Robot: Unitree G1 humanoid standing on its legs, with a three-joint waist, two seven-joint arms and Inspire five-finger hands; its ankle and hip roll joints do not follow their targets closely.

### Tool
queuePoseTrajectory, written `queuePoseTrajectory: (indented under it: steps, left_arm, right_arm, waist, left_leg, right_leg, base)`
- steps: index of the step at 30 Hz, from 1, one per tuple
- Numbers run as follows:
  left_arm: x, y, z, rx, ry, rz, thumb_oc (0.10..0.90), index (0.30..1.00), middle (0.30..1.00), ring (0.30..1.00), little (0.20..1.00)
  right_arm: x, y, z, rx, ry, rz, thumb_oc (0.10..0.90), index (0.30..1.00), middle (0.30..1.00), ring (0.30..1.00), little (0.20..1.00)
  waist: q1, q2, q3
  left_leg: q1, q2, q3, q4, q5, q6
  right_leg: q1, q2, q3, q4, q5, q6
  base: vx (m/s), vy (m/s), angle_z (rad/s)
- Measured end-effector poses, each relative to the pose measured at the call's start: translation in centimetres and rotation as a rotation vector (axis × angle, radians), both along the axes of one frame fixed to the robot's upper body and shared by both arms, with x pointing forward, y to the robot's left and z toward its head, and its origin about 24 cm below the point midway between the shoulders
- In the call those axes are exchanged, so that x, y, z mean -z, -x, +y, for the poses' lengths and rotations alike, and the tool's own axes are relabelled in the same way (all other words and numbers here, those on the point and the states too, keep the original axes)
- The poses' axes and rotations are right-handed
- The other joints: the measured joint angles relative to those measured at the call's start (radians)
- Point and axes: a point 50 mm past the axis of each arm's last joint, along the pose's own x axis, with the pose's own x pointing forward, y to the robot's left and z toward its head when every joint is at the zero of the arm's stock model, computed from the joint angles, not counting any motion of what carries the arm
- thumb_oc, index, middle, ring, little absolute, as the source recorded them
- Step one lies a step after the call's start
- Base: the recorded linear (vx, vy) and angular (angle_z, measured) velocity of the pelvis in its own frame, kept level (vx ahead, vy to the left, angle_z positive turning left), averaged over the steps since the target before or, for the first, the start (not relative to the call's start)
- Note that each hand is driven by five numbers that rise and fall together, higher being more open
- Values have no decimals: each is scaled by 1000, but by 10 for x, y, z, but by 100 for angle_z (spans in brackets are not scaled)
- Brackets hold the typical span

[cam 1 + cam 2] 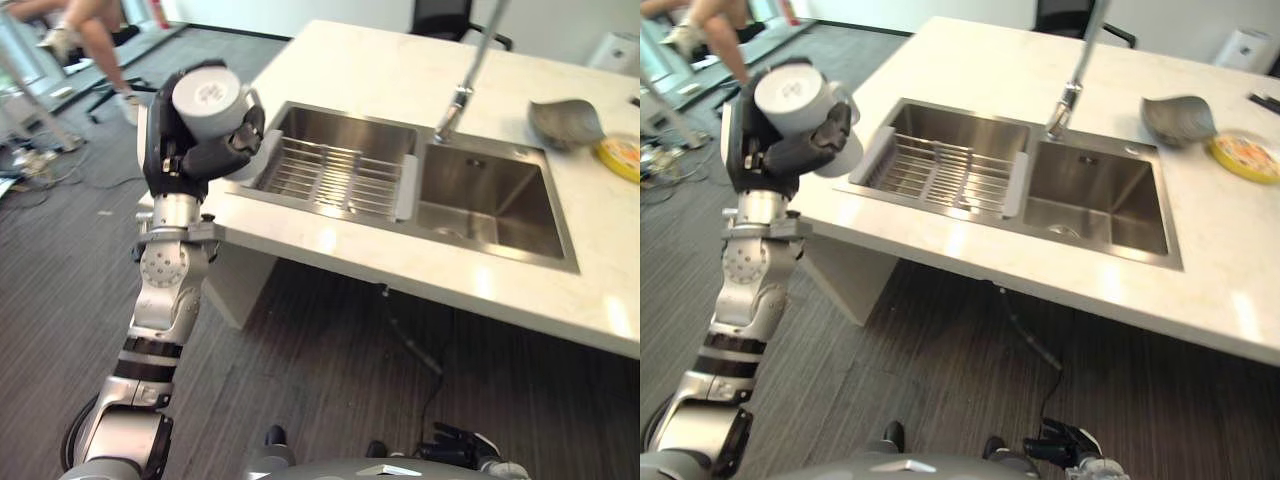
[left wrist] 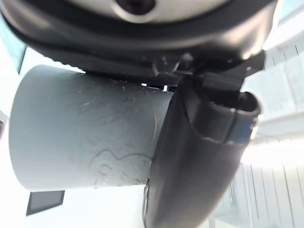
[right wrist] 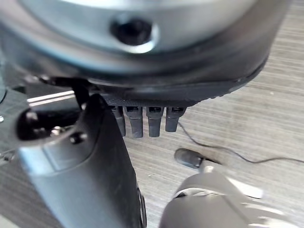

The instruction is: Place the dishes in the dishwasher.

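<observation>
Left eye view, upper left of frame: we see the left hand (image 1: 205,150), fingers curled round a pale grey cup (image 1: 208,100), lifted clear of the surface (image 1: 400,70) beside the sink (image 1: 480,195). The cup is cylindrical and matte. Right hand (image 3: 142,121): fingers straight, empty. We judge the loading barely begun; no dishwasher visible.

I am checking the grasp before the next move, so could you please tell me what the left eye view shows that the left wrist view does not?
The left eye view alone gives the setting: the white counter, the double sink with its wire rack and faucet, and a grey bowl beside a yellow plate. The left wrist view alone shows the cup's scuffed grey side up close. Both show the left hand curled around the cup.
</observation>
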Motion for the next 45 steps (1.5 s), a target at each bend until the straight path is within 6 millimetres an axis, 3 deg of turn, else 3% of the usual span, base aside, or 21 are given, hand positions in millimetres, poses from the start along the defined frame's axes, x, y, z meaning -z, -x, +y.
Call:
queuePoseTrajectory:
  steps: [5,6,7,9,12,14,16,17,19,22,23,25,28,31,32,33,36,38,40,43,45]
  left_arm:
    - [53,32,19,-8,15,214,400,300,300,300,300]
    - [61,39,21,-9,8,250,400,300,300,300,300]
    - [70,46,28,-28,3,295,400,300,300,300,300]
    - [80,57,40,-71,-9,353,400,300,300,300,300]
    - [91,71,51,-107,-56,408,400,300,300,300,300]
    - [95,75,53,-116,-80,433,400,300,300,300,300]
    - [92,75,56,-132,-121,427,400,300,300,300,300]
    - [90,75,55,-134,-141,423,400,300,300,300,300]
    - [89,73,54,-132,-182,421,400,300,300,300,300]
    - [85,72,57,-144,-254,427,400,300,300,300,300]
    - [77,68,61,-165,-326,417,400,300,300,300,300]
    - [78,68,60,-185,-419,431,400,300,300,300,300]
    - [88,73,54,-170,-490,469,400,300,300,300,300]
    - [89,73,52,-173,-491,465,400,300,300,300,300]
    - [89,70,46,-154,-496,458,400,300,300,300,300]
    - [88,67,44,-148,-502,449,400,300,300,300,300]
    - [82,39,12,-78,-495,377,400,300,300,300,300]
    - [76,23,-7,2,-539,346,400,300,300,300,300]
    - [74,19,-20,52,-564,325,400,300,300,300,300]
    - [80,22,-25,81,-587,334,400,300,300,300,300]
    - [88,29,-18,58,-577,373,400,300,300,300,300]
  right_arm:
    - [1,2,3,-79,14,5,800,900,900,900,900]
    - [0,4,-1,-112,35,11,800,900,900,900,900]
    - [0,3,-1,-130,42,19,800,900,900,900,900]
    - [1,3,0,-137,41,29,800,900,900,900,900]
    - [1,7,-6,-99,60,41,800,900,900,900,900]
    - [0,15,-14,-105,85,64,800,900,900,900,900]
    - [-1,13,-16,-111,92,59,800,900,900,900,900]
    - [-1,14,-17,-106,92,56,800,900,900,900,900]
    - [-3,18,-24,-71,103,56,800,900,900,900,900]
    - [-1,20,-19,-31,80,53,800,900,900,900,900]
    - [-1,15,-16,-35,70,44,800,900,900,900,900]
    - [3,15,-18,47,97,75,800,900,900,900,900]
    - [4,22,-25,98,139,117,800,900,900,900,900]
    - [6,15,-15,108,114,95,800,900,900,900,900]
    - [7,14,-9,85,96,91,800,900,900,900,900]
    - [6,9,-6,77,82,75,800,900,900,900,900]
    - [2,-11,4,21,61,-12,800,900,900,900,900]
    - [-2,-26,15,-4,24,-73,800,900,900,900,900]
    - [-3,-31,25,-23,0,-95,800,900,900,900,900]
    - [2,-24,45,-68,-45,-76,800,900,900,900,900]
    - [3,-26,52,-69,-63,-78,800,900,900,900,900]
  waist:
    - [65,43,4]
    - [52,60,17]
    - [72,60,39]
    - [80,31,49]
    - [69,14,58]
    - [58,29,49]
    - [37,17,42]
    - [24,27,31]
    - [-7,48,18]
    - [-54,23,1]
    - [-68,-4,-17]
    - [-44,-1,-16]
    - [-37,50,-27]
    - [-39,63,-25]
    - [-58,71,-27]
    - [-67,74,-23]
    - [-118,96,9]
    - [-131,80,30]
    - [-153,41,32]
    - [-129,-57,-12]
    - [-107,-67,-22]
  left_leg:
    - [-56,25,-31,-45,118,-16]
    - [-59,38,41,-97,156,-20]
    - [-63,65,200,-83,105,26]
    - [-62,115,387,-51,94,-28]
    - [-41,194,401,42,89,-113]
    - [11,224,334,74,85,-118]
    - [37,212,390,125,72,-123]
    - [43,203,414,141,69,-105]
    - [57,159,458,78,2,-6]
    - [29,90,419,23,-5,34]
    - [-9,41,405,-27,-6,66]
    - [-33,40,471,19,-37,76]
    - [-38,-17,431,83,-98,111]
    - [-47,-74,401,118,-128,156]
    - [-25,-95,361,104,-140,172]
    - [-3,-110,334,72,-151,187]
    - [38,-125,202,-13,-107,208]
    - [68,-136,133,-47,-96,199]
    - [97,-156,105,-72,-93,200]
    - [131,-179,98,-90,-113,168]
    - [152,-146,125,-88,-126,136]
  right_leg:
    - [42,63,-119,1,-40,-61]
    - [41,69,-170,-2,-50,-75]
    - [46,62,-216,-10,-44,-93]
    - [44,26,-287,-13,-36,-96]
    - [46,-20,-385,-10,-24,-81]
    - [58,-35,-446,-12,-19,-67]
    - [59,-69,-515,-13,1,-41]
    - [59,-84,-545,4,4,-26]
    - [51,-125,-593,82,0,-16]
    - [25,-165,-526,156,-82,-18]
    - [30,-130,-478,42,-53,-3]
    - [36,-182,-521,83,14,18]
    - [63,-270,-556,168,31,10]
    - [67,-345,-564,259,96,-18]
    - [58,-398,-532,361,104,-40]
    - [37,-410,-466,412,59,-11]
    - [-78,-221,-20,373,-98,78]
    - [-171,-128,100,310,-136,72]
    - [-215,-132,77,265,-90,83]
    - [-245,-165,42,178,69,58]
    - [-190,-117,36,89,77,31]
  base:
    - [-262,-87,112]
    - [-150,41,127]
    - [-244,83,116]
    - [-236,121,93]
    - [-192,105,113]
    - [-200,197,99]
    - [-123,197,89]
    - [-176,366,140]
    - [-118,298,130]
    - [-43,333,140]
    - [3,506,163]
    - [62,578,111]
    - [90,578,71]
    - [151,526,58]
    - [213,375,71]
    - [169,252,88]
    - [25,79,112]
    - [7,-92,121]
    - [8,-151,126]
    - [51,-101,49]
    - [60,-59,-28]
